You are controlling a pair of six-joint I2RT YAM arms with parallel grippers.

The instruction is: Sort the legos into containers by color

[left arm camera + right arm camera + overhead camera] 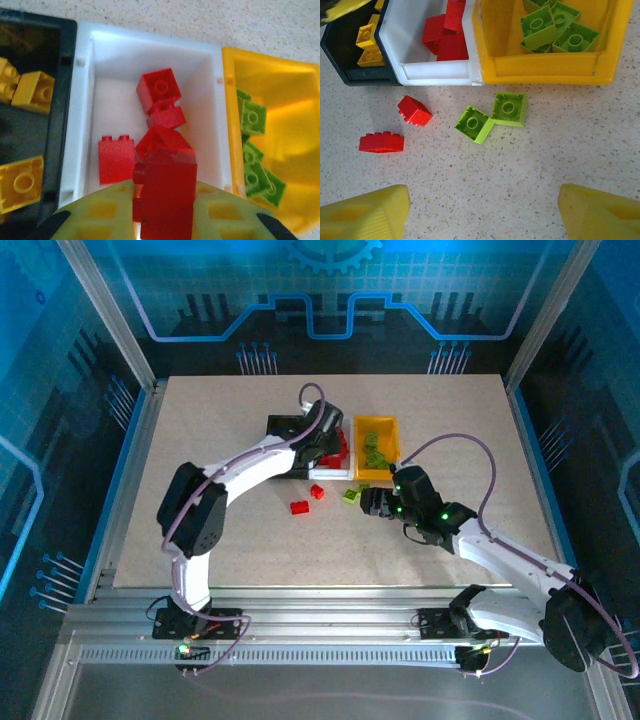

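My left gripper (165,205) is shut on a red lego (167,175) and holds it over the white container (150,45), where several red legos (159,90) lie. The black container (55,100) holds yellow legos (32,90), and the yellow-orange container (280,65) holds green legos (252,120). My right gripper (482,210) hangs open over bare table, just in front of two loose green legos (475,123) (510,108). Left of them lie two loose red legos (414,110) (381,143).
The three containers stand in a row at mid-table (358,450), with the left arm (250,465) reaching over them from the left. The loose legos (299,507) lie just in front of the row. Metal frame posts border the table.
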